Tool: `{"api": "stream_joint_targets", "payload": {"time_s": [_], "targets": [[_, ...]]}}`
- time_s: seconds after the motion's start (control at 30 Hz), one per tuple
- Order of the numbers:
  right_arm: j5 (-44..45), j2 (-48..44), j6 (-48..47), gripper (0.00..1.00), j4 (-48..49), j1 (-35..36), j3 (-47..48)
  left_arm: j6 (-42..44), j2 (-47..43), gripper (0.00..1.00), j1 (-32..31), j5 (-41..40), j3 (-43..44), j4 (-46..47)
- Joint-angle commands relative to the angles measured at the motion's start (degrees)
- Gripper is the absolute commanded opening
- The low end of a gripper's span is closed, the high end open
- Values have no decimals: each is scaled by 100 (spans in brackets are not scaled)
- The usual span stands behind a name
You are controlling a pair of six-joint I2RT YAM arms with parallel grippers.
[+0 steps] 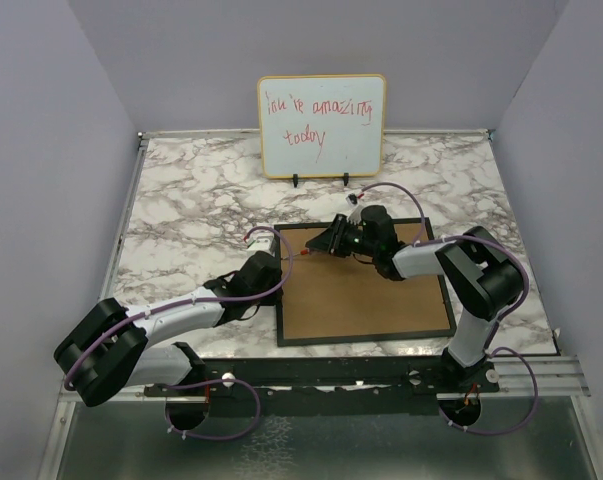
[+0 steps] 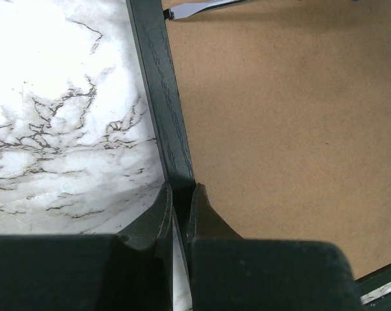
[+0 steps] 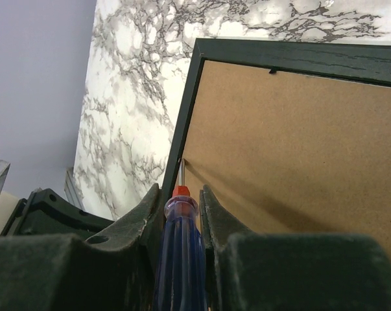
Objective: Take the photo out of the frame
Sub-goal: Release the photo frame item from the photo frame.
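**Frame point(image 1: 364, 341) pinched, screwdriver point(image 3: 179, 249) at its edge**

My left fingers point(image 2: 180, 194) clench a rail of the black frame; it lies back up on the marble tabletop point(image 2: 59, 116), brown back panel point(image 2: 279, 129) to their right; my right fingers point(image 3: 180, 194) grasp the blue-handled screwdriver, its tip just ahead of them at the seam between rail and panel.
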Motion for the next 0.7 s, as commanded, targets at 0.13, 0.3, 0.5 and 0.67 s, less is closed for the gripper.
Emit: {"api": "stream_joint_targets", "payload": {"time_s": [0.13,0.3,0.5,0.67], "targets": [[94,75,-394,0,-401,36,-123,162,24,0,-121,389,-189,-819],[49,319,-95,1,-42,36,-129,163,35,0,-121,419,-185,-793],[275,352,8,1,-53,70,-35,171,57,0,-115,451,-185,-764],[323,395,-98,1,-259,206,70,171,68,0,-115,458,-186,-734]]}}
